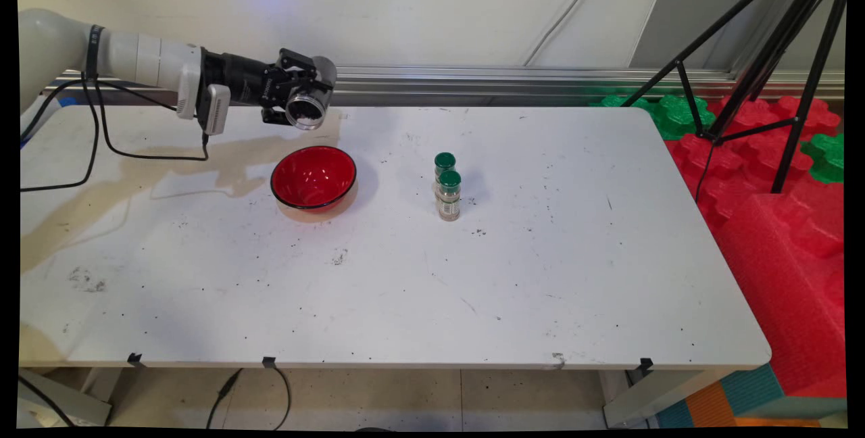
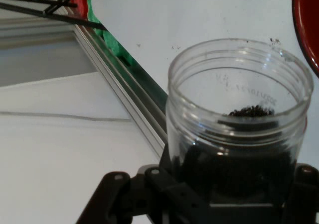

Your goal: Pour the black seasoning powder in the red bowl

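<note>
Clear plastic jar (image 2: 238, 129), one, lidless, gripped by the black gripper (image 1: 297, 96) above the table's far left
Its fingers are closed on the jar, which lies tipped on its side, mouth facing the camera, dark grains inside; one red bowl (image 1: 313, 178) sits just below on the white table (image 1: 405, 289), and two green-capped spice bottles (image 1: 447, 193) stand together to the bowl's right
</note>
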### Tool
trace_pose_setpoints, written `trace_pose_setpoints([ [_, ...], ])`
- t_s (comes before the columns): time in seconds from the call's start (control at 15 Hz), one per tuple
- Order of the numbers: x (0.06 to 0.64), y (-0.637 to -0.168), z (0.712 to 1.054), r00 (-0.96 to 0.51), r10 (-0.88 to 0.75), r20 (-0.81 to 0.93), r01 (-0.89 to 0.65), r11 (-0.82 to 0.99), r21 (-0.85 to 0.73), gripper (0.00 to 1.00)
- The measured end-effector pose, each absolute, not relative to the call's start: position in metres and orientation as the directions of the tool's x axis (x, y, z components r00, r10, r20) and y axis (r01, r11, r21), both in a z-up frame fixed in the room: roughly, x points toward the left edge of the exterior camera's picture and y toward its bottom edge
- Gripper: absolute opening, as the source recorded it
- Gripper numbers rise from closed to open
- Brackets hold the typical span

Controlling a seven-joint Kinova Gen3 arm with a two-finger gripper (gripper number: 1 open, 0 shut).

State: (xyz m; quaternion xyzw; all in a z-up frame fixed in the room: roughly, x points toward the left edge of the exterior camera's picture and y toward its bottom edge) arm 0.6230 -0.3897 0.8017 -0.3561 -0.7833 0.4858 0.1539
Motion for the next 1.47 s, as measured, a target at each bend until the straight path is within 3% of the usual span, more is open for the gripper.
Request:
trace_pose_setpoints([
  [1.47, 0.622, -0.378, 0.81, -0.524, 0.757, -0.389, 0.586, -0.011, -0.81, 0.0],
])
